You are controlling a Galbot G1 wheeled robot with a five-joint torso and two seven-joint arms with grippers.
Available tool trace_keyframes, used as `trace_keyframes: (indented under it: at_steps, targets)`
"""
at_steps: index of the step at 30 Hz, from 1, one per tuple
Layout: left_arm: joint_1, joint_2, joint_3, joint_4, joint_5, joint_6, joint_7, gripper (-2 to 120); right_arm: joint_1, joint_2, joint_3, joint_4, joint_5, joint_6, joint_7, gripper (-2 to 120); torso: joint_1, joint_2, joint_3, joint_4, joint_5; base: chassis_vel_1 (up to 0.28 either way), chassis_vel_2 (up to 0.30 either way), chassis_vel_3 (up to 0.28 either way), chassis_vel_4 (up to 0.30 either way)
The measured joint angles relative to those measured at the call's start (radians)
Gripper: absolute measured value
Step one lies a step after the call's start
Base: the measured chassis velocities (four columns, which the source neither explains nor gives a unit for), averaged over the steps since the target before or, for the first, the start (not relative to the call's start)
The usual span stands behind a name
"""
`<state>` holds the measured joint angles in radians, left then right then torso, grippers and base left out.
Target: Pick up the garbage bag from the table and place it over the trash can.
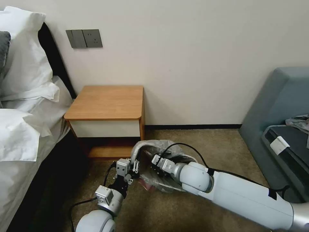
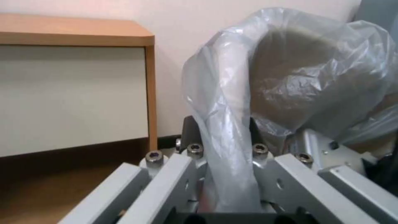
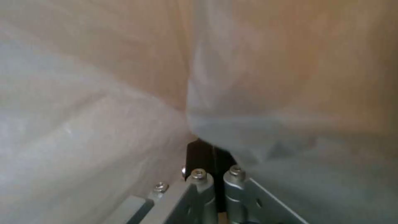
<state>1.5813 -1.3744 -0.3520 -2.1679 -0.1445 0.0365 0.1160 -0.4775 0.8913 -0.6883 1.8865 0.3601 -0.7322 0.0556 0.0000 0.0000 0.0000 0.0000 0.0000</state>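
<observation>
Cream wall (image 1: 193,58), brown carpet (image 1: 206,141)

The trash can (image 1: 167,180) is almost wholly hidden under the garbage bag (image 1: 161,146) and behind the right arm, the right gripper (image 3: 213,155) has its fingertips buried in blurred film, and the left gripper (image 2: 226,137) is partly covered by a twisted band of bag.

You had soft, even room light; the garbage bag (image 3: 104,102) blurred the right wrist view, and glare streaked its film.
</observation>
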Motion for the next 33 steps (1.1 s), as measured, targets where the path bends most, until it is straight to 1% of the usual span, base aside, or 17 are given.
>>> trace_keyframes:
  at_steps: [10, 19, 23, 27, 33]
  targets:
    - [0.002, -0.002, 0.0, -0.004, 0.001, -0.007, 0.005, 3, 0.004, 0.032, -0.014, -0.038, 0.029, 0.0, 0.056, 0, 0.0, 0.0, 0.0, 0.0, 0.0, 0.0, 0.0, 0.0, 0.0]
    - [-0.002, -0.005, -0.003, -0.003, -0.002, -0.007, 0.002, 3, 0.006, 0.032, -0.02, -0.028, 0.075, 0.0, 0.096, 0, 0.0, 0.0, 0.0, 0.0, 0.0, 0.0, 0.0, 0.0, 0.0]
    - [-0.007, -0.006, -0.009, 0.014, -0.009, -0.007, -0.013, 3, 0.015, 0.022, -0.019, 0.009, 0.12, 0.0, 0.112, 0, 0.0, 0.0, 0.0, 0.0, 0.0, 0.0, 0.0, 0.0, 0.0]
    - [-0.015, -0.01, -0.016, 0.039, -0.019, 0.006, -0.042, 3, 0.024, -0.005, -0.018, 0.059, 0.177, 0.0, 0.123, 0, 0.0, 0.0, 0.0, 0.0, 0.0, 0.0, 0.0, 0.0, 0.0]
    - [-0.023, -0.013, -0.025, 0.059, -0.024, 0.012, -0.059, 3, 0.025, -0.035, -0.001, 0.106, 0.245, 0.0, 0.131, 0, 0.0, 0.0, 0.0, 0.0, 0.0, 0.0, 0.0, 0.0, 0.0]
